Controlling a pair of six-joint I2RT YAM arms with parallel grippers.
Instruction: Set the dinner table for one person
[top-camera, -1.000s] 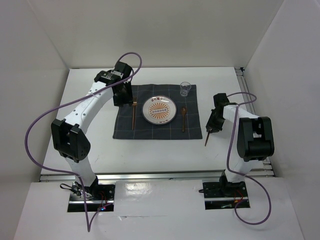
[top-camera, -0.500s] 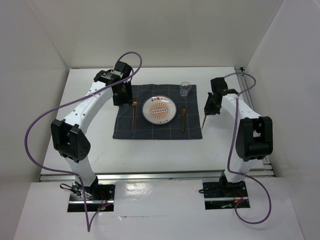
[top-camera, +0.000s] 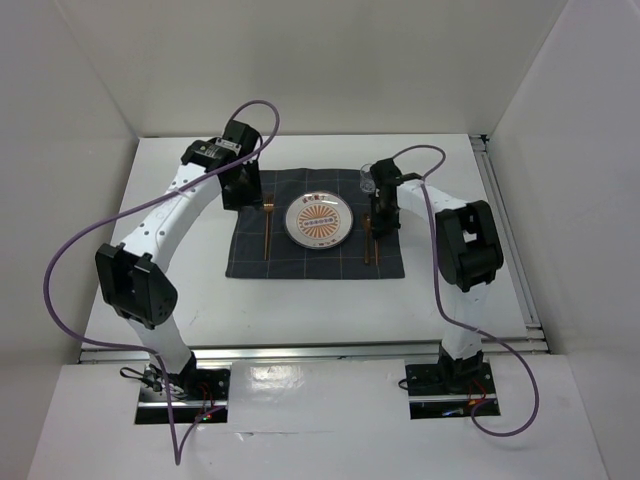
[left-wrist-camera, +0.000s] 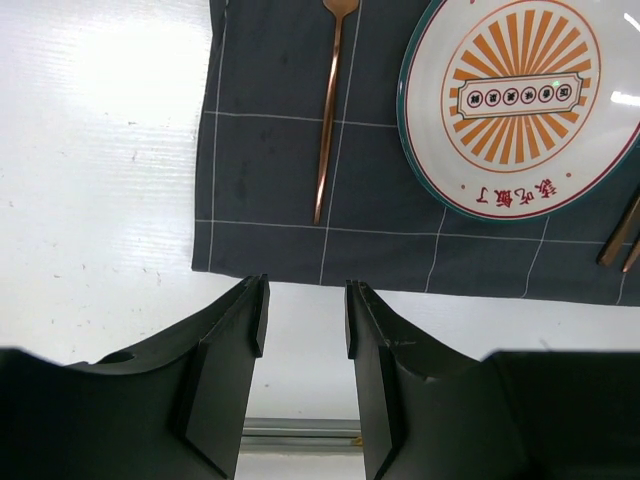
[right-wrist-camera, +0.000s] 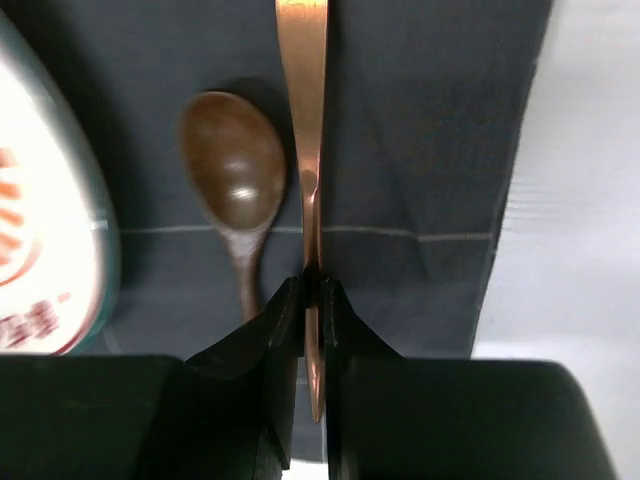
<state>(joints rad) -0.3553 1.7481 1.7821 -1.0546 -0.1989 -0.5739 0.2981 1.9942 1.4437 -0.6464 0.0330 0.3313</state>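
On the white dinner table (top-camera: 160, 290) lies a dark grey checked cloth (top-camera: 250, 255). On the cloth are an orange sunburst plate (top-camera: 318, 220), a copper fork (top-camera: 267, 232) to its left and a dark spoon (top-camera: 367, 245) to its right. My right gripper (right-wrist-camera: 312, 290) is shut on a copper knife (right-wrist-camera: 303, 80), edge-on, just right of the spoon (right-wrist-camera: 232, 180) and above the cloth (right-wrist-camera: 420, 150). My left gripper (left-wrist-camera: 305, 315) is open and holds nothing; it hangs over the table (left-wrist-camera: 100, 150) off the cloth's edge, near the fork (left-wrist-camera: 330, 110) and plate (left-wrist-camera: 520, 100).
A small clear glass (top-camera: 368, 178) stands at the cloth's far right corner, right beside my right arm's wrist. Silver rails (top-camera: 510, 240) run along the table's right and near edges. White walls enclose the table.
My right arm has swung left from the bare table onto the cloth, carrying the knife to beside the spoon. The left arm has barely moved.
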